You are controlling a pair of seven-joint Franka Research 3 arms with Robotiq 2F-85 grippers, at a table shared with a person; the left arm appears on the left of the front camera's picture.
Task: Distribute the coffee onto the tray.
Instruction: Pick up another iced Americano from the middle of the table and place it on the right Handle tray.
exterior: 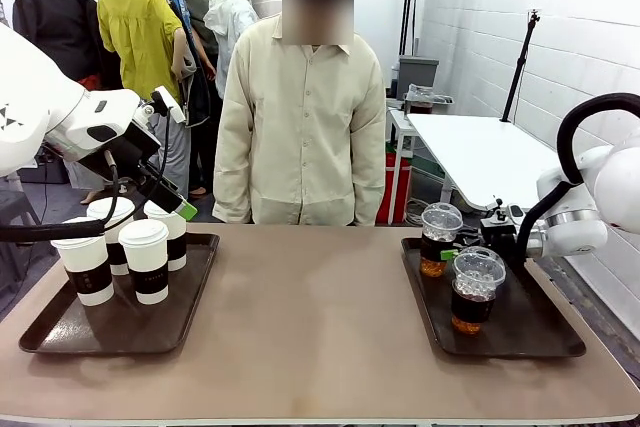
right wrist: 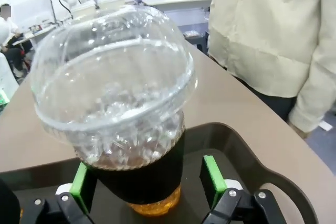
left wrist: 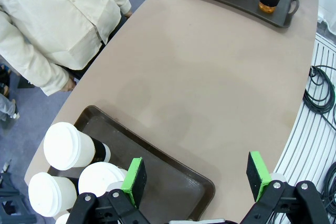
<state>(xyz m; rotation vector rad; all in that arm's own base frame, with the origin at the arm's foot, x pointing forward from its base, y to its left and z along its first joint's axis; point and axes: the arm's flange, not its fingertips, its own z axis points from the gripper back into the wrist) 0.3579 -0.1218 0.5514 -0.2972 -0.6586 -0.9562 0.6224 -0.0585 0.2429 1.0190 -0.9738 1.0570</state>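
Observation:
Several white-lidded paper coffee cups point(exterior: 147, 259) with dark sleeves stand on the left brown tray point(exterior: 60, 332). My left gripper point(exterior: 170, 197) hovers just above them, open and holding nothing. In the left wrist view the gripper point(left wrist: 197, 179) hangs over that tray point(left wrist: 173, 182), with the cups point(left wrist: 71, 146) to its left. Two clear dome-lidded cups point(exterior: 440, 237) point(exterior: 474, 289) of amber drink stand on the right tray point(exterior: 530, 332). My right gripper point(exterior: 455, 250) is open around the far one. Up close, this cup point(right wrist: 115, 93) rests on the tray point(right wrist: 252, 156) between the pads point(right wrist: 212, 174), with a gap on the right.
A person in a cream shirt point(exterior: 300, 117) stands at the table's far edge, arms down. The brown tabletop point(exterior: 310, 307) lies bare between the two trays. Cables point(left wrist: 320, 93) lie on the floor beside the table.

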